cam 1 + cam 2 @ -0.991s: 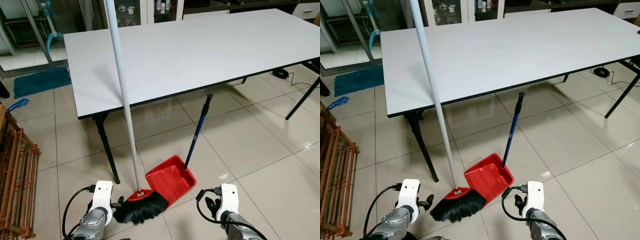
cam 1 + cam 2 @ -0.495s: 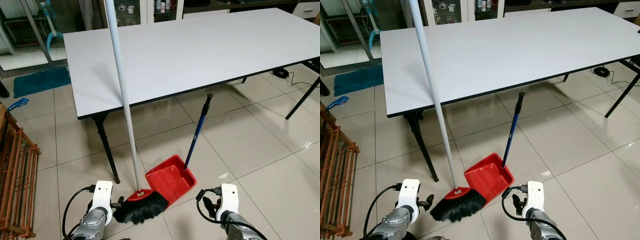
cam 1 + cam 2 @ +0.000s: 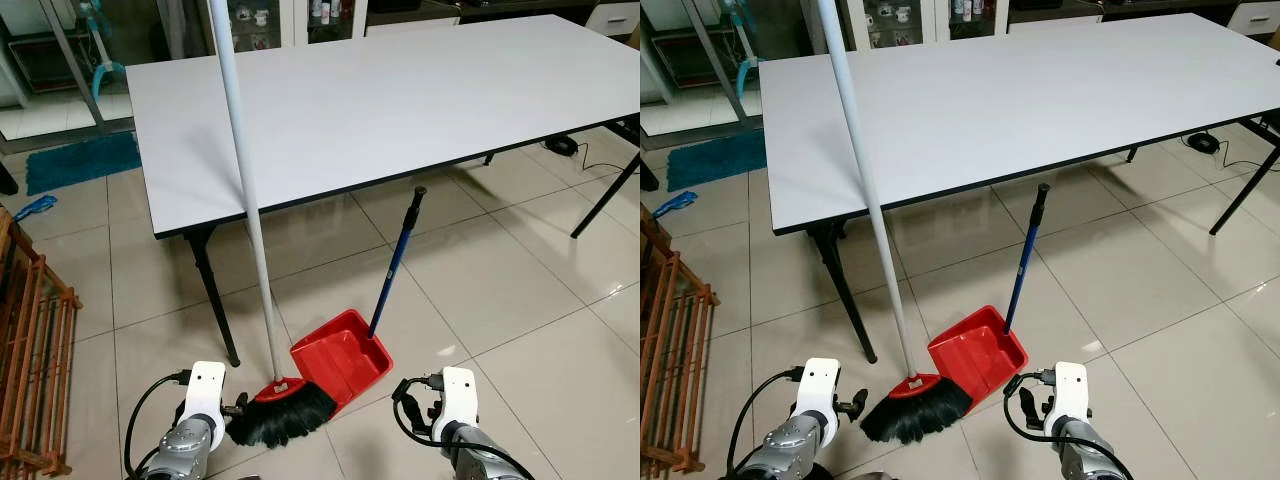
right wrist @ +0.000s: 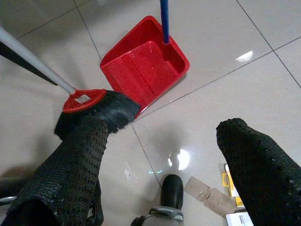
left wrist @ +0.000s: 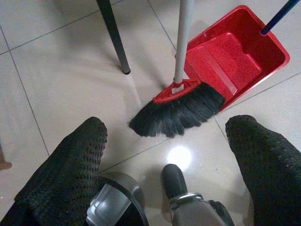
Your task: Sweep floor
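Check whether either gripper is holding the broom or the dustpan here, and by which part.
Nothing is held. The left gripper and the right gripper are both open, high above the floor, short of the broom and the red dustpan, which rest on the tiles.

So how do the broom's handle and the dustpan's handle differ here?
The broom handle is pale grey, long, and leans against the table edge, running out of the top of the head view. The dustpan handle is blue, much shorter, black-tipped, and stands free below the tabletop. Both rise from red heads on the tiled floor.
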Available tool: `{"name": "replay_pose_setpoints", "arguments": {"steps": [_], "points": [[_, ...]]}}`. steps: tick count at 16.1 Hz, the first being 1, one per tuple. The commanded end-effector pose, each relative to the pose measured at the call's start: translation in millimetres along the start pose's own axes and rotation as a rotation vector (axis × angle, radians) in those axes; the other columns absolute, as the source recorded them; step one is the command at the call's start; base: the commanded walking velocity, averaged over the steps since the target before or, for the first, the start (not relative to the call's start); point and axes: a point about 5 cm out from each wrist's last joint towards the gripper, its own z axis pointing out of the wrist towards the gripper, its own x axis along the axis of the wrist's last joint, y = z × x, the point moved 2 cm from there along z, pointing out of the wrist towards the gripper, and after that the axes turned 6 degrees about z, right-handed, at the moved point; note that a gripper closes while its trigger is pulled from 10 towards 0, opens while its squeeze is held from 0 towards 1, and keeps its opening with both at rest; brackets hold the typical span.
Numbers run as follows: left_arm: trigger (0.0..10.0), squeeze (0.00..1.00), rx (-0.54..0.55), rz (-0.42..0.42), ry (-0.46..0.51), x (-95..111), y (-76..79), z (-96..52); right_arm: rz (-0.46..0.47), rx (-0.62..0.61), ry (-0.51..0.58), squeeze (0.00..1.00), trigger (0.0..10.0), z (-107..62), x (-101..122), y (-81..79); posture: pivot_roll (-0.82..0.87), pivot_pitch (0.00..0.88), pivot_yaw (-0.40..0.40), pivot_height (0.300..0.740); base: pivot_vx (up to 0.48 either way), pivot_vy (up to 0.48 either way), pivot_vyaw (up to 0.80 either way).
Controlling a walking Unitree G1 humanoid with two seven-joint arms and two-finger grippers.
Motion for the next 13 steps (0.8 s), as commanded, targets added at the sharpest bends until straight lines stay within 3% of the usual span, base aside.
{"name": "replay_pose_setpoints", "arguments": {"steps": [1,10,11,12,13], "points": [[10.0,1.00,-0.008,0.006,-0.012,-0.5,1.9,0.4,-0.012,-0.001,0.006,1.00,10.0,0.3,2.7,1.1,0.00,0.021,-0.010,0.740,0.000,0.000,0.00],[10.0,1.00,-0.006,0.006,-0.010,-0.1,1.7,0.5,-0.020,0.004,-0.001,1.00,10.0,0.0,0.9,0.8,0.00,0.021,-0.010,0.740,0.000,0.000,0.00],[10.0,1.00,0.011,0.007,0.003,2.4,0.1,0.7,-0.014,-0.018,-0.006,0.85,10.0,0.0,0.2,2.6,0.00,0.023,-0.009,0.740,0.000,0.000,0.00],[10.0,0.00,0.029,0.018,0.008,4.1,-1.8,1.0,-0.013,-0.024,-0.006,0.00,10.0,0.1,0.7,3.2,0.00,0.023,-0.009,0.740,0.000,0.000,0.00],[10.0,0.00,0.047,0.037,0.007,5.1,-3.8,1.1,-0.013,-0.023,0.001,0.00,10.0,0.4,2.7,2.9,0.00,0.023,-0.009,0.740,0.000,0.000,0.00]]}}
